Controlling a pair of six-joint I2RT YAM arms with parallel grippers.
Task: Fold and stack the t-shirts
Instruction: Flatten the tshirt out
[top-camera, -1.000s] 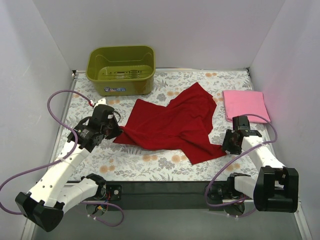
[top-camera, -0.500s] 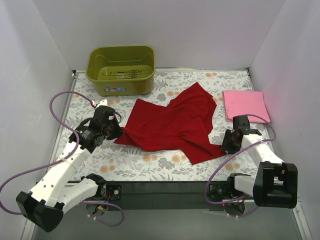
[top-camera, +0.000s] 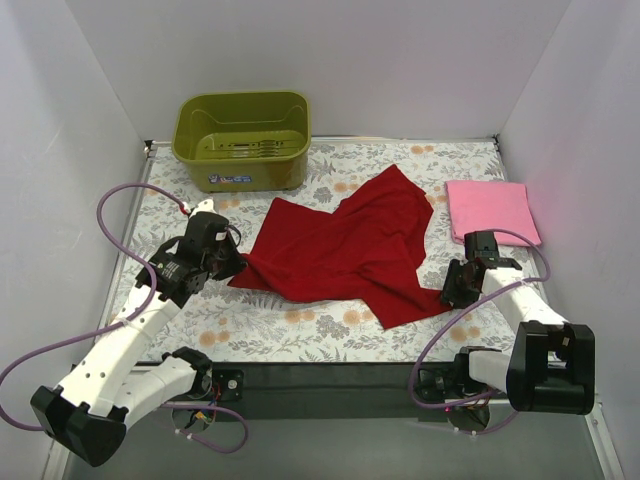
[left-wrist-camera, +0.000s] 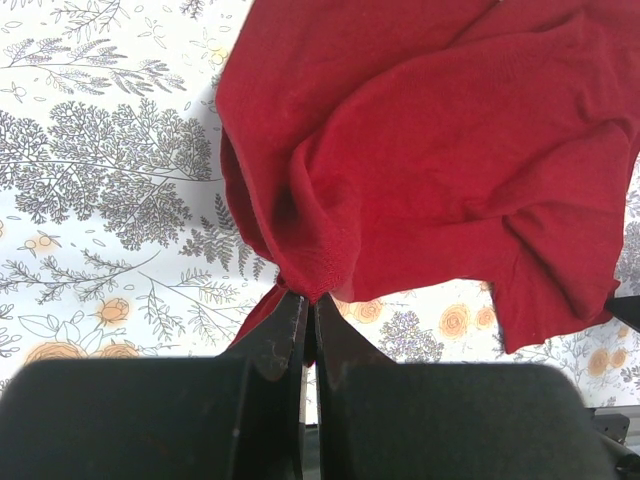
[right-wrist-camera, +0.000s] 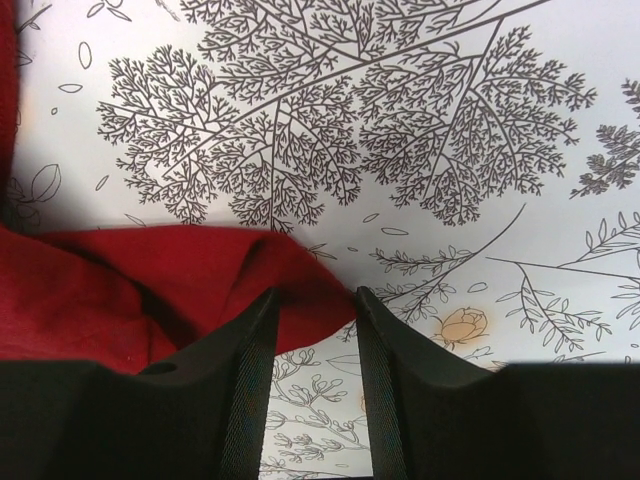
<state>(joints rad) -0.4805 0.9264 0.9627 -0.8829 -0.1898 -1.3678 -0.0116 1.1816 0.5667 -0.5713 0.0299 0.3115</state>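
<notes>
From above, you have the olive-green tub (top-camera: 242, 165) standing at the far left of the floral table (top-camera: 300, 335), close beyond your left arm. The red t-shirt (top-camera: 340, 250) lies spread and rumpled across the middle, with one layer lapped over another. The pink t-shirt (top-camera: 490, 210) lies folded flat at the far right, just beyond your right arm and apart from the red one. Purple cables (top-camera: 120, 200) loop off each arm beside the white walls (top-camera: 60, 150). Nothing lies between either arm and the red cloth. Your left arm reaches in diagonally from the near left, with the left gripper (top-camera: 230, 265) at the shirt's left corner. Your right arm is bent short, and the right gripper (top-camera: 452, 293) sits low at the shirt's near right corner.

In the left wrist view, your fingers (left-wrist-camera: 280, 345) are pressed together, clamped on a pinch of red cloth. The cloth bunches into raised folds just ahead of them. Bare floral table shows to one side.

In the right wrist view, your fingers (right-wrist-camera: 250, 360) stand apart and straddle the tip of the red corner. The cloth touches the finger on the side of the shirt's bulk, and a strip of table shows before the other finger, so the corner is not pinched. Only patterned table lies ahead.
</notes>
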